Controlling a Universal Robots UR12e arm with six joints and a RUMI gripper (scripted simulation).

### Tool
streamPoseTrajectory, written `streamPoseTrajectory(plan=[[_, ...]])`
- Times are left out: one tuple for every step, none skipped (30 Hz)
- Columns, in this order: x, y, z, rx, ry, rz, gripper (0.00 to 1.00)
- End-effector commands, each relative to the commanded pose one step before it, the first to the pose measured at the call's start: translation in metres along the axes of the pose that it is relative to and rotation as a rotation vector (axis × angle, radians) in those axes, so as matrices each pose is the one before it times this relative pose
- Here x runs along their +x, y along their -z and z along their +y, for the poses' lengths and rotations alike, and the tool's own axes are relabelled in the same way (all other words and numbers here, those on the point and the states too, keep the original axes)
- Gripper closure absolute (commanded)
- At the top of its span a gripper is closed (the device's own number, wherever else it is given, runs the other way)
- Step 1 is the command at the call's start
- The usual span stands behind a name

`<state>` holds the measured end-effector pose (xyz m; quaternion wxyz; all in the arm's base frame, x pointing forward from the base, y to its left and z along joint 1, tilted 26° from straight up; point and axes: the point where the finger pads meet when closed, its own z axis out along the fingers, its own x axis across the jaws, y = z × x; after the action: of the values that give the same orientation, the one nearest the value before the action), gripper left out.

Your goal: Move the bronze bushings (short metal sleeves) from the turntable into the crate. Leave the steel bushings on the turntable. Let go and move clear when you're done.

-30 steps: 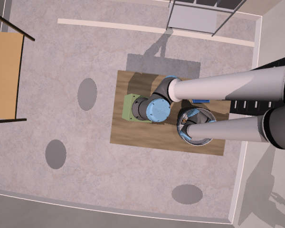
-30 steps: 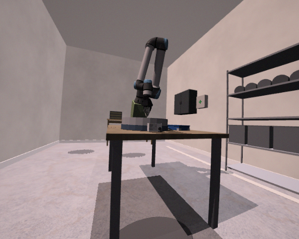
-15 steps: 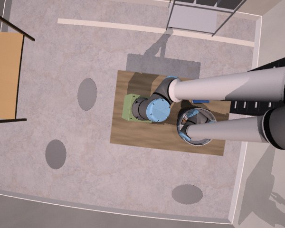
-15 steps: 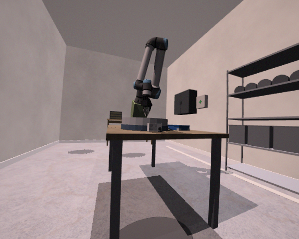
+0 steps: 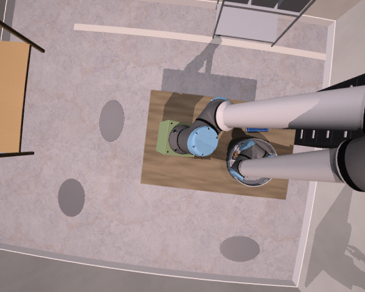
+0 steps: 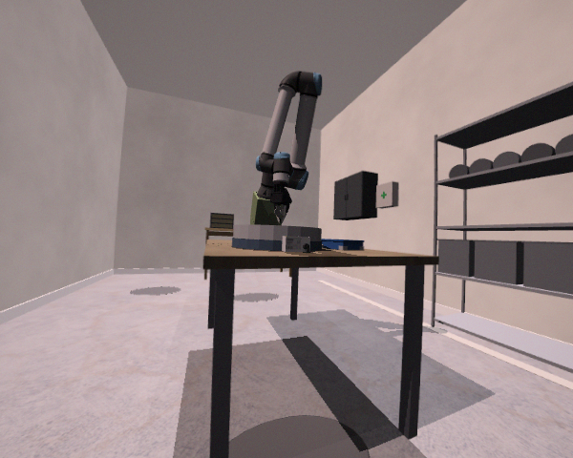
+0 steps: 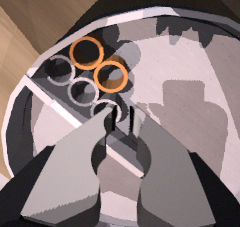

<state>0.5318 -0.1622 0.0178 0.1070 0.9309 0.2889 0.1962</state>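
Two bronze bushings remain on the turntable, at about 11 o'clock from the gripper in the wrist view. Three steel bushings lie between 9 and 10 o'clock; leave in place. Jaws: narrow, nothing held. Crate: contents not visible; completed transfers cannot be confirmed. Remaining work: transfer both bronze parts; opening the jaws should come first.

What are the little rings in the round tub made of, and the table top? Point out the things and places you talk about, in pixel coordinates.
Orange rings (image 7: 73, 53): apparently bronze, smooth, from their warm colour. Pale rings (image 7: 70, 91): probably steel, given their grey rims. Table top (image 5: 176, 171) (image 6: 385, 253): looks like matte wood, perhaps laminate, with brown grain streaks.
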Motion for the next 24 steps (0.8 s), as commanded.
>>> streamPoseTrajectory(plan=[[0.00018,0.00022,0.00028,-0.00073,0.00021,0.00030,0.94],[0.00000,0.00000,0.00000,0.00000,0.00000,0.00000,0.94],[0.00000,0.00000,0.00000,0.00000,0.00000,0.00000,0.94],[0.00000,-0.00015,0.00000,0.00000,0.00000,0.00000,0.94],[0.00000,-0.00087,0.00000,0.00001,0.00000,0.00000,0.94],[-0.00001,-0.00192,-0.00001,0.00001,0.00001,0.00000,0.94],[-0.00002,-0.00292,-0.00001,0.00001,0.00001,0.00000,0.94],[-0.00002,-0.00363,-0.00002,0.00000,0.00000,0.00000,0.94],[-0.00002,-0.00390,-0.00001,0.00000,0.00000,0.00000,0.94],[0.00000,0.00000,0.00000,0.00000,0.00000,0.00000,0.94],[0.00000,0.00000,0.00000,0.00000,0.00000,0.00000,0.94],[-0.00002,-0.00366,-0.00001,0.00000,0.00000,0.00000,0.94],[-0.00002,-0.00296,-0.00001,0.00000,0.00000,0.00000,0.94],[-0.00001,-0.00195,-0.00001,0.00000,0.00000,0.00000,0.94],[-0.00001,-0.00089,-0.00001,0.00000,0.00000,0.00000,0.94],[0.00000,-0.00015,0.00000,0.00000,0.00000,0.00000,0.94],[0.00000,0.00000,0.00000,0.00000,0.00000,0.00000,0.94],[0.00000,0.00000,0.00000,0.00000,0.00000,0.00000,0.94],[0.00000,0.00000,0.00000,0.00000,0.00000,0.00000,0.94],[0.00000,0.00000,0.00000,0.00000,0.00000,0.00000,0.94],[0.00000,0.00000,0.00000,0.00000,0.00000,0.00000,0.94],[0.00000,0.00000,0.00000,0.00000,0.00000,0.00000,0.94],[0.00000,0.00000,0.00000,0.00000,0.00000,0.00000,0.94],[0.00000,0.00000,0.00000,0.00000,0.00000,0.00000,0.94]])
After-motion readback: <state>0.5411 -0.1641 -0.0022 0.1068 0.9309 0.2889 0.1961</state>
